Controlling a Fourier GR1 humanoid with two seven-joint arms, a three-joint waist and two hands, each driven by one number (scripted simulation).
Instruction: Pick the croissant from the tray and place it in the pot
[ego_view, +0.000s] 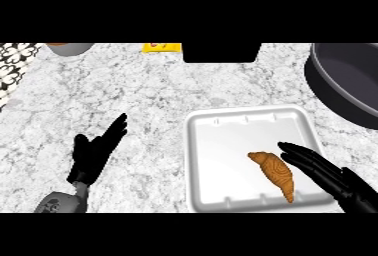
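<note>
- One view only, from the head: the croissant (275, 175) lies in the white tray (214, 150), lower right of the frame, not yet lifted.
- Right hand (332, 177) sits just right of it, fingers straight and apart, holding nothing.
- Left hand (94, 152) rests open, lower left, over the marble worktop (111, 90).
- The dark pot (343, 82) waits upper right; the pick and the placing both look left to do.

A single head camera is looking steeply down at the marble table (148, 95) from close above, forearms entering from the lower edge, the tray (221, 130) lying right of centre.
</note>
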